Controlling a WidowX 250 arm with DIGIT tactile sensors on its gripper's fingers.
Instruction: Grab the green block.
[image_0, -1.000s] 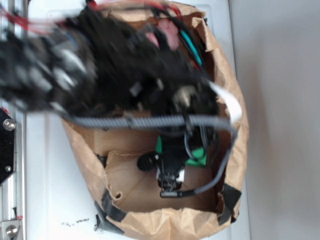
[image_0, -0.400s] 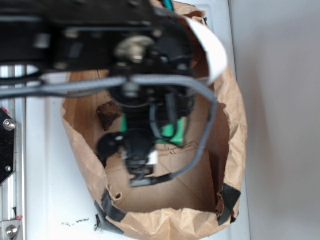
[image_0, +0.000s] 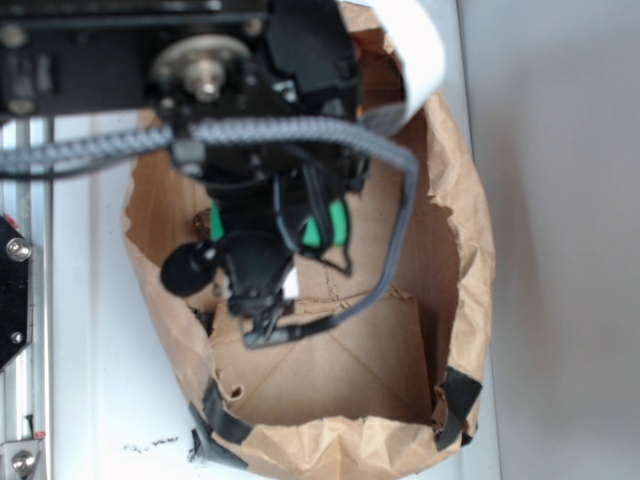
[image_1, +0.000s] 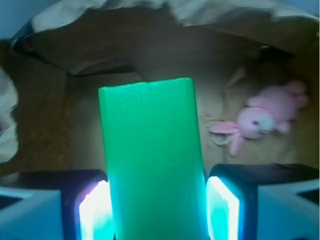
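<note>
Shifted left, green block (image_1: 152, 165) clamped, jaws half-hidden

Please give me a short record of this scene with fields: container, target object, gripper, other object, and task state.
container: brown paper bag, open at the top
target object: green block, between the gripper's two fingers
gripper: gripper shut on the green block, fingers against both its sides
other object: pink plush toy on the bag floor, apart from the block
task state: block appears grasped

The paper bag's crumpled walls (image_0: 470, 230) hem the pincer (image_1: 157, 210) on every side. A pink plush toy (image_1: 262, 120) lies near the bag's right wall; bare bag floor (image_0: 320, 370) opens toward its near edge.
</note>
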